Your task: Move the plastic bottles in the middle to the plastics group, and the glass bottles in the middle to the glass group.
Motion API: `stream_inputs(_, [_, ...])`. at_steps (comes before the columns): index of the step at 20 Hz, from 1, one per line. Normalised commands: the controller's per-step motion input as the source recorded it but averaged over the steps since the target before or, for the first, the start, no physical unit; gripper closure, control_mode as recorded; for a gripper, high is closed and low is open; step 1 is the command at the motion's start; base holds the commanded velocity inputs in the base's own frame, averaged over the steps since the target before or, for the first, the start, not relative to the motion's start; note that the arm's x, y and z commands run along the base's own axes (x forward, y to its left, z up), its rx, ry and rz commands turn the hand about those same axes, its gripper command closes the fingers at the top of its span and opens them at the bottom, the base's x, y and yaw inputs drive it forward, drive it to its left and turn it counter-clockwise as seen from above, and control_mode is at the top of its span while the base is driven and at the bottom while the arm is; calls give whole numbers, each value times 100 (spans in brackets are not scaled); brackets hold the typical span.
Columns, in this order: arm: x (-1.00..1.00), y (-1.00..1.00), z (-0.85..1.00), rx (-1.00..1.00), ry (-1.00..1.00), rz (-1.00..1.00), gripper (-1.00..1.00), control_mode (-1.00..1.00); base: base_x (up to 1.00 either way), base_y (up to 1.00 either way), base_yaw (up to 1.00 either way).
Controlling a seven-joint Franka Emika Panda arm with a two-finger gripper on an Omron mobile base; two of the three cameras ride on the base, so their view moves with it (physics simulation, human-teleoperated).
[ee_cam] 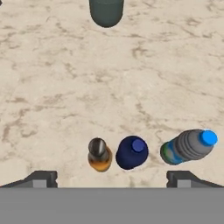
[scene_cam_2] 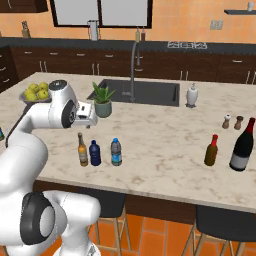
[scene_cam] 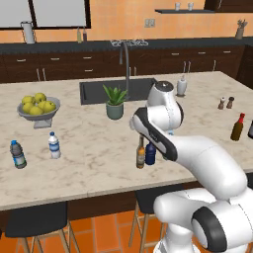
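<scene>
Pincer (ee_cam: 112,178) wide above amber btl (ee_cam: 99,154), upright, neck up.

Arm raised above the counter, gripper open and empty

The white arm bends at the elbow and reaches forward over the marble counter (scene_cam_2: 165,145). The gripper (ee_cam: 112,178) points straight down at that counter from well above it; its two dark fingertips (ee_cam: 41,178) stand wide apart, holding nothing and touching nothing.

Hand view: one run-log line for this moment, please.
hand: open, above bottles | amber bottle, navy bottle, clear bottle: upright in row, untouched
</scene>
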Motion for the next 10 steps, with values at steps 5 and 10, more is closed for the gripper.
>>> stream_inputs(5, [2, 13, -27, 0, -6, 0, -100, -100, 0, 0, 0])
stream_inputs(10, [8, 8, -29, 0, -3, 0, -100, -100, 0, 0, 0])
